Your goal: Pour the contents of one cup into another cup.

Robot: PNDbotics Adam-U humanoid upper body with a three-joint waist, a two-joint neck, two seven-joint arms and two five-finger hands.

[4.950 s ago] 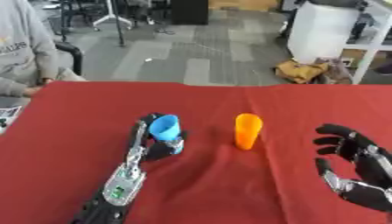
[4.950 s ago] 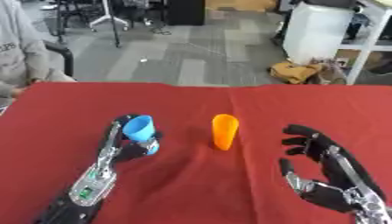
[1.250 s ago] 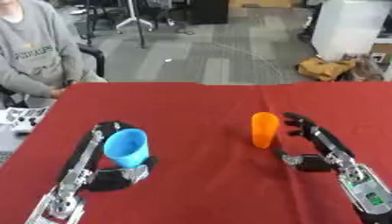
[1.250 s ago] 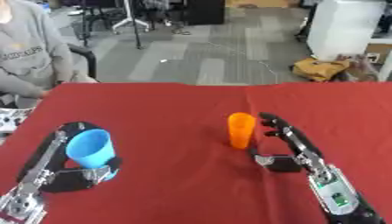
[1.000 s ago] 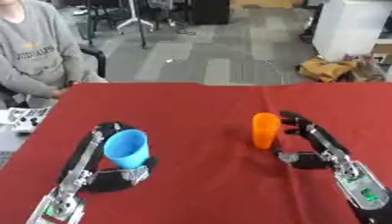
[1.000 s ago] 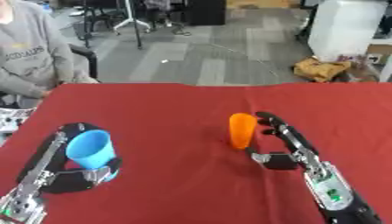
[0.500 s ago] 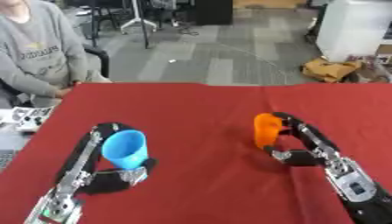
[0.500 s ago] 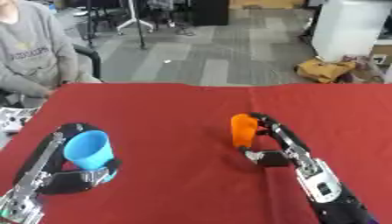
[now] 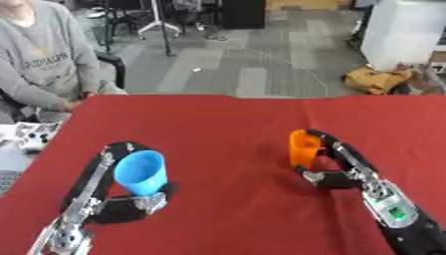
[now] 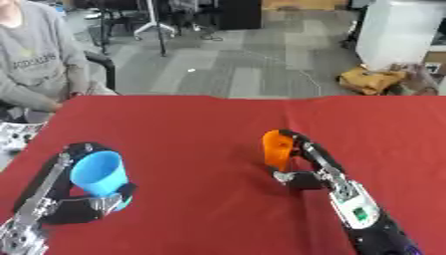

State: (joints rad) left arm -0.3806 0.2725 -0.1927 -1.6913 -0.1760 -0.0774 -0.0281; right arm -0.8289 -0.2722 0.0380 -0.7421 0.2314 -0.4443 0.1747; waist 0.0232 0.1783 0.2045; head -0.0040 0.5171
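Observation:
A blue cup (image 9: pixel 142 172) is held off the red table in my left hand (image 9: pixel 122 203), whose fingers and thumb curl round it; its mouth tilts up and toward me. An orange cup (image 9: pixel 303 148) stands upright on the red cloth right of centre. My right hand (image 9: pixel 338 167) wraps around it, fingers over its far side and thumb low at its base. What the cups hold cannot be seen.
The red cloth (image 9: pixel 226 124) covers the whole table. A person in a grey sweatshirt (image 9: pixel 39 64) sits at the far left corner. A small white object (image 9: pixel 31 134) lies at the left edge. Chairs, a white bin and floor lie beyond.
My right hand has moved in from beside the orange cup and closed its fingers round it. The left hand keeps hold of the blue cup, raised and moved well across.

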